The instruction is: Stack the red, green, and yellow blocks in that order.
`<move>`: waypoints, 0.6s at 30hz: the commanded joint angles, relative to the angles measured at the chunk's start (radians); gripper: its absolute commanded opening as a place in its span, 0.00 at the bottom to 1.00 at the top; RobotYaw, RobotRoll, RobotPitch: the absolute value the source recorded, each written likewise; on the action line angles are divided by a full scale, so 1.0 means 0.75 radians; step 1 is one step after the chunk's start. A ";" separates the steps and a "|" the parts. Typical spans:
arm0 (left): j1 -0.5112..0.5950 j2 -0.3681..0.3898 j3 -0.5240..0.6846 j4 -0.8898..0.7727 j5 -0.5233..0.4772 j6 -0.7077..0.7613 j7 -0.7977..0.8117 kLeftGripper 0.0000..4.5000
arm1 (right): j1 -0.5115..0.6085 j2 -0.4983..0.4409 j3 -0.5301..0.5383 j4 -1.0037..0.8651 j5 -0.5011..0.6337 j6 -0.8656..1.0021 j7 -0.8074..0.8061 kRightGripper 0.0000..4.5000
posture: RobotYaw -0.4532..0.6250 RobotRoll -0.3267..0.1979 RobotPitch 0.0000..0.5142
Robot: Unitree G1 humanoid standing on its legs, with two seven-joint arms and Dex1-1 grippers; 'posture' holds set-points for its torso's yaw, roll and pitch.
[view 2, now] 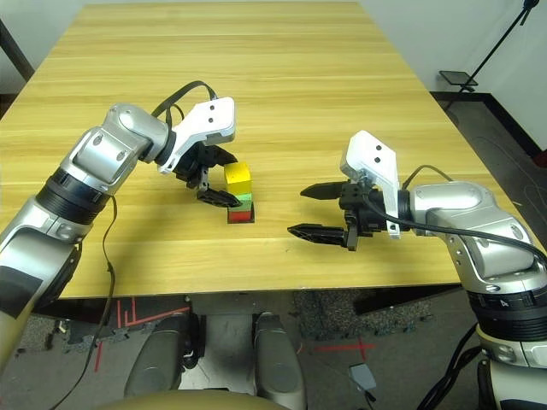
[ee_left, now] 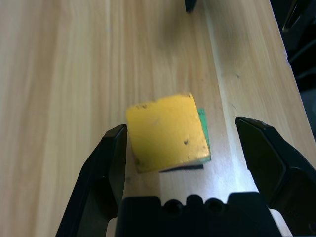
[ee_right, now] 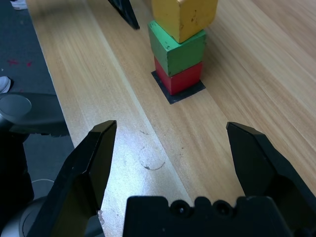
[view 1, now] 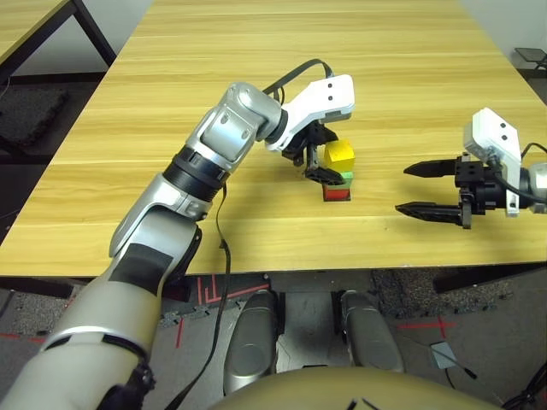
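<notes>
Small matte red cube (ee_right: 180, 79), green cube (ee_right: 177, 45), yellow cube (view 2: 238, 178) stacked near the wooden tabletop's (view 2: 342, 94) front edge — left claw (view 2: 214, 177) spread around them, right claw (view 2: 313, 211) spread, well apart.

Matte, scuffed yellow block (ee_left: 167, 131), perhaps painted wood, on smooth pale-grained wooden table (view 1: 410, 77)

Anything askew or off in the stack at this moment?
The yellow block sits twisted on the green block, its corners overhanging; the green is also turned slightly on the red block. The open left gripper straddles the top.
</notes>
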 commanded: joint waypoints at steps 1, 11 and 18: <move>0.049 0.019 0.109 -0.139 -0.053 0.100 0.082 0.99 | -0.011 -0.045 -0.003 0.082 -0.024 -0.042 0.045 1.00 | 0.46 0.57 0.18; 0.509 -0.227 0.978 -0.577 -0.195 0.147 0.956 0.99 | -0.241 0.138 -0.186 0.913 -0.217 -0.448 -0.355 1.00 | 0.53 0.46 0.17; 0.896 -0.346 1.040 -0.512 -0.037 -0.387 1.318 0.99 | -0.417 0.307 -0.385 1.507 -0.268 -0.939 -0.709 1.00 | 0.54 0.42 0.19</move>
